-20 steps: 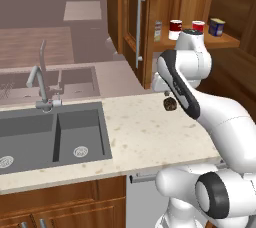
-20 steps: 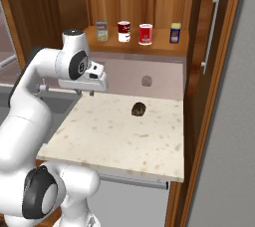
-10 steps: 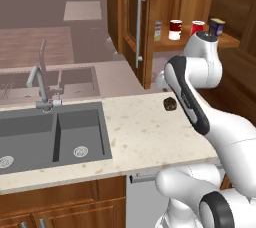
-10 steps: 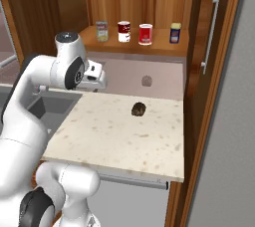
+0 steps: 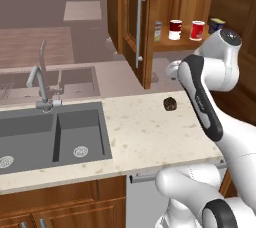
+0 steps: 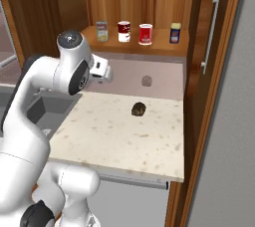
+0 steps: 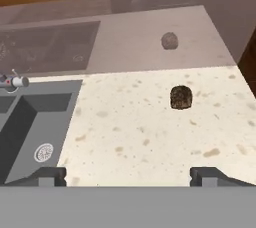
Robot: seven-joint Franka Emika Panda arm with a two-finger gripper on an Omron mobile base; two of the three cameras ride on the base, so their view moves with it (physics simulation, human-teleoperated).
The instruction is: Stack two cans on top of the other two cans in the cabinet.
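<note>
Four cans are lined up along the front edge of the wooden shelf [image 6: 164,48] inside the tall reddish-brown cabinet [image 5: 150,32]: a slim cream-labelled can [image 6: 101,31], two red cans with white bands [image 6: 124,31] [image 6: 145,34], and a dark-blue can with a yellowish label [image 6: 175,33]. A small dark brown lump [image 7: 181,97] is seen on the speckled beige worktop [image 7: 140,137] near its back edge. The jaws of the gripper [image 7: 127,174] are held spread and empty above the worktop's front edge.
</note>
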